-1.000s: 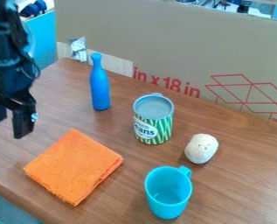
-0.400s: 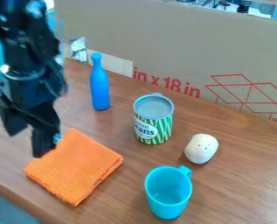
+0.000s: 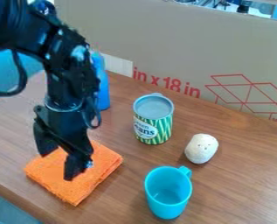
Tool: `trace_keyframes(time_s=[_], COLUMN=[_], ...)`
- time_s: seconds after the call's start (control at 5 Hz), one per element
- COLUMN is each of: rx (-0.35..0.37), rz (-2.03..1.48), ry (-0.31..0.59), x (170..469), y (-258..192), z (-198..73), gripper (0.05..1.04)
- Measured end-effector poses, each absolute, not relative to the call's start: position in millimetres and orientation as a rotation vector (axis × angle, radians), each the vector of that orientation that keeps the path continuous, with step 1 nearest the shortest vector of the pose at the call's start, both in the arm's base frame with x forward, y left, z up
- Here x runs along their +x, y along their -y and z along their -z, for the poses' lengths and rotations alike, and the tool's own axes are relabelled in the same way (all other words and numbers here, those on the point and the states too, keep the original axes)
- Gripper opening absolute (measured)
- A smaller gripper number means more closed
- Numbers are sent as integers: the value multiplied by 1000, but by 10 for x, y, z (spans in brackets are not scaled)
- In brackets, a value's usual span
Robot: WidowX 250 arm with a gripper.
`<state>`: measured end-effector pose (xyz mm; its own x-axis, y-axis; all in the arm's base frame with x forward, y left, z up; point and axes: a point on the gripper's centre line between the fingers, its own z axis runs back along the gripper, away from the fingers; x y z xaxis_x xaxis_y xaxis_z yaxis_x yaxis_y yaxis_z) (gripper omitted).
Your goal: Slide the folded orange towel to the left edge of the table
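Across from the cloth's far left side, the gripper (image 3: 57, 164) has been moving in above the cloth (image 3: 101, 165), while the other things have been keeping their places. The cloth is lying folded and flat on the table (image 3: 240, 188), directly below the gripper and spreading out to the right of it. Its outline is looking nearly square, so no long axis is standing out. The fingers are standing apart with nothing between them, and the line from one to the other is running roughly parallel to the cloth's near left edge. Whether either tip is touching the fabric, one cannot tell.

Only one arm (image 3: 70, 85) is working here, coming in from beyond the cloth on its left and partly hiding the bottle (image 3: 103, 94), which is standing upright beyond the cloth. The can (image 3: 154, 120) is standing beyond the cloth to its right, its grey top facing up. The mug (image 3: 167, 192) is standing upright to the right of the cloth, its handle pointing toward the white lump (image 3: 202, 148), which is resting farther right of the cloth. Cardboard (image 3: 181, 41) is rising behind everything.
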<state>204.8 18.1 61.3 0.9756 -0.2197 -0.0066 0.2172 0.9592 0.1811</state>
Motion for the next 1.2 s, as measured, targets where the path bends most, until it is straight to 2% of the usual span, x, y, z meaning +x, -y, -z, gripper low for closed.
trace_keyframes(time_s=[0.4, 0.6, 0.8, 1.0, 1.2], rx=[214, 219, 216, 184, 180], rz=[224, 218, 196, 191, 103], ry=[-4, -7, -13, 30, 17], x=[2079, 2147, 2243, 2352, 2449], y=[-126, -196, -329, -392, -692], z=[-501, -345, -264, -169, -123], gripper=[1002, 1002, 1002, 1003, 1003])
